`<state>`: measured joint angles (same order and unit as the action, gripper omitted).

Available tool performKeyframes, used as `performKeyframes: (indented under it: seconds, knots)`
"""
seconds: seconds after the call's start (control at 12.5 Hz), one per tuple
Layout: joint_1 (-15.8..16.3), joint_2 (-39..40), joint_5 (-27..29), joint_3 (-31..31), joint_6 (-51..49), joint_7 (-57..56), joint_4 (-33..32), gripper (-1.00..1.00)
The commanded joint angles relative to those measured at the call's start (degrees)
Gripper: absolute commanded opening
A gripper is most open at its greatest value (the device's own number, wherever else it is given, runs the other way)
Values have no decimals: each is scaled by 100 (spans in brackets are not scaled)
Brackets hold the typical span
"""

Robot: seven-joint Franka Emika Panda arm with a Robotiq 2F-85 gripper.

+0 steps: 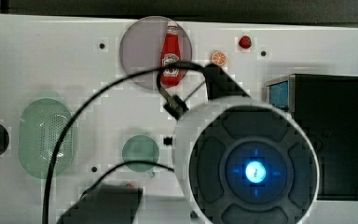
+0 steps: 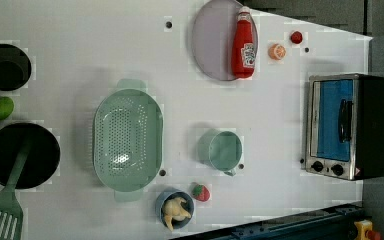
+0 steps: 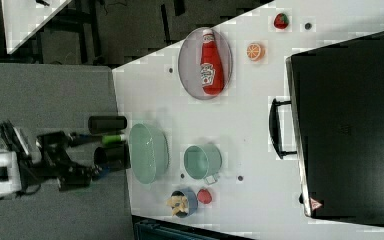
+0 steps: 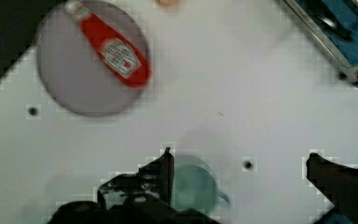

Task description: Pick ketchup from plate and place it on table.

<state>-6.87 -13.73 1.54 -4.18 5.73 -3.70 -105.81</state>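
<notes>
Clearly, we see the ketchup [image 2: 244,46] lying flat on the plate [image 2: 212,42], a small red bottle with a white cap and a white label printed with dark lettering across its middle. In the left view its cap points toward the picture's top and its broad red base reaches the plate's lower rim; it sits along the left view's right side of the plate, leaving the rest of that pale greyish-mauve disc bare. In the right view the ketchup [image 3: 210,64] lies the same way on the plate [image 3: 190,65], cap uppermost.

We see the plate resting on the surface [image 2: 80,55], white with a few small dark holes. Just beside the plate, on the left view's right, lies an orange slice [image 2: 277,51], and beyond it a small red fruit [image 2: 296,37]. A toaster oven [image 2: 347,126] with a blue door stands near the left view's right edge. Toward the middle of the surface we see an oval green perforated basket [image 2: 127,139] and a teal-green cup [image 2: 221,150].

In the wrist view the end effector [image 4: 240,168] hangs above the surface with its fingers [image 4: 163,170] spread wide and nothing between them, well apart from the ketchup [image 4: 114,51]; the teal-green cup lies below it, close by one finger.
</notes>
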Motion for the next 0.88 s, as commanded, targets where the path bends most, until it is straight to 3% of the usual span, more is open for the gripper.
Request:
performKeyframes:
  seconds: [0.08,0.4,0.88]
  knots:
    - [-7,1008,22,-166,354,-191,-256,100]
    - [56,1934,22,-332,1200,-657,-206,100]
    - [60,3280,14,-389,2547,-2688,88,100]
